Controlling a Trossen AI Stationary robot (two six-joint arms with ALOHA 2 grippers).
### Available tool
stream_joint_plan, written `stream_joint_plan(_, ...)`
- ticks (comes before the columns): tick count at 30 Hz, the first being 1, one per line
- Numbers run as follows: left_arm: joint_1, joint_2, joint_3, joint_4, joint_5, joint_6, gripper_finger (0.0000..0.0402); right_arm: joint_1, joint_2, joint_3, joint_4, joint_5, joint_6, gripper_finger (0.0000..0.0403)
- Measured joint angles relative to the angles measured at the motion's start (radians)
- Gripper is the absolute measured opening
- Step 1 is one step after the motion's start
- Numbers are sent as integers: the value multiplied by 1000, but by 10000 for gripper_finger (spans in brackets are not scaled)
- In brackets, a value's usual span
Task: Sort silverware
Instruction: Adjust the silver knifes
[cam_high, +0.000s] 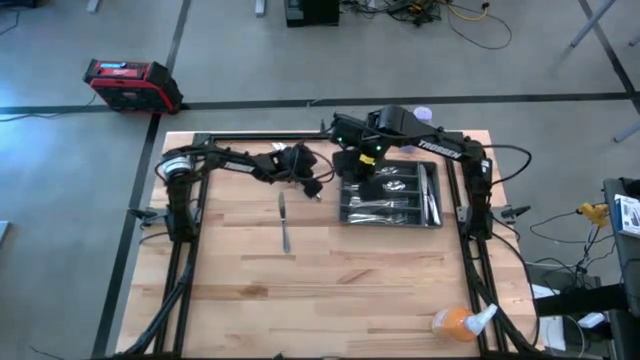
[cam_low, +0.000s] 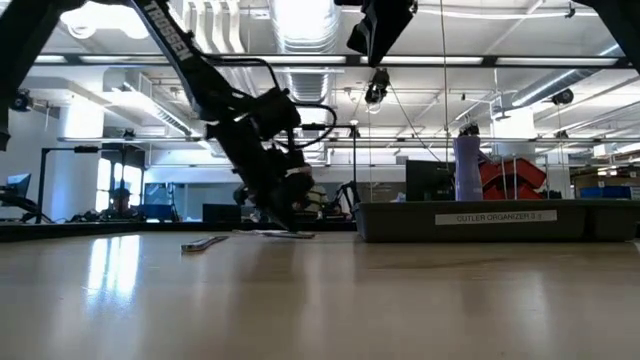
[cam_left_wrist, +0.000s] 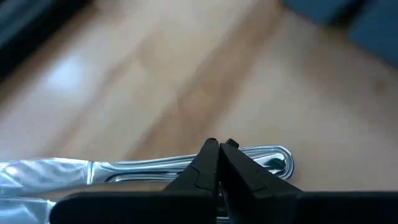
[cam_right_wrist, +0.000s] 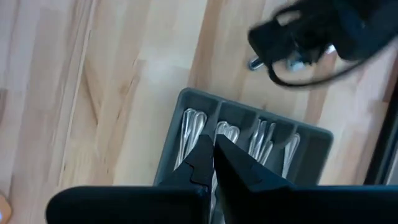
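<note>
Most silverware (cam_high: 385, 200) lies in the tray (cam_high: 437, 222), several knives lie on the desk (cam_high: 330, 290) beside it, the left end effector (cam_left_wrist: 219, 145) clenched just above one of them, the right end effector (cam_right_wrist: 214, 142) clenched over the tray.

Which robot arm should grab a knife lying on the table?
The left one, probably. The left gripper hangs right over a knife handle, fingers together. The right gripper, also shut, hovers above the cutlery tray.
</note>
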Motion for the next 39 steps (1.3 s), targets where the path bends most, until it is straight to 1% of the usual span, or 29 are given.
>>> stream_joint_plan(4, -59, -95, -121, -19, 1, -68, 0, 2, 0, -6, 0, 0, 0, 0)
stream_joint_plan(7, -125, -176, -228, -22, 2, -157, 0, 2, 0, -9, 2, 0, 2, 0)
stream_joint_plan(10, -208, -260, -327, -17, -9, -266, 0, 2, -1, -16, 2, -4, 10, 0)
stream_joint_plan(12, -274, -317, -376, -22, -33, -327, 0, 2, -1, -27, 2, -40, 42, 0)
stream_joint_plan(16, -388, -432, -416, -76, -92, -389, 0, 3, 5, -75, 8, -143, 105, 0)
stream_joint_plan(19, -427, -544, -404, -103, -162, -393, 0, 13, 6, -156, 79, -148, 146, 0)
stream_joint_plan(20, -429, -577, -397, -128, -190, -401, 0, 17, 7, -181, 113, -147, 139, 0)
stream_joint_plan(22, -429, -634, -396, -227, -242, -431, 0, 25, 8, -239, 182, -147, 135, 0)
stream_joint_plan(25, -417, -686, -396, -381, -318, -500, 0, 50, 7, -330, 339, -147, 141, 0)
stream_joint_plan(27, -404, -699, -407, -468, -341, -561, 0, 76, 7, -398, 471, -148, 141, 0)
stream_joint_plan(29, -396, -696, -431, -517, -345, -610, 0, 106, 7, -468, 621, -149, 133, 0)
stream_joint_plan(31, -395, -692, -452, -493, -355, -626, 0, 133, 7, -541, 785, -149, 132, 0)
stream_joint_plan(33, -392, -676, -479, -439, -365, -624, 0, 157, 12, -608, 975, -150, 156, 0)
stream_joint_plan(35, -391, -652, -517, -378, -369, -611, 0, 180, 30, -662, 1129, -150, 171, 0)
stream_joint_plan(37, -391, -623, -546, -293, -370, -596, 0, 199, 60, -692, 1230, -150, 181, 0)
stream_joint_plan(39, -391, -592, -571, -234, -354, -596, 0, 215, 95, -695, 1267, -149, 184, 0)
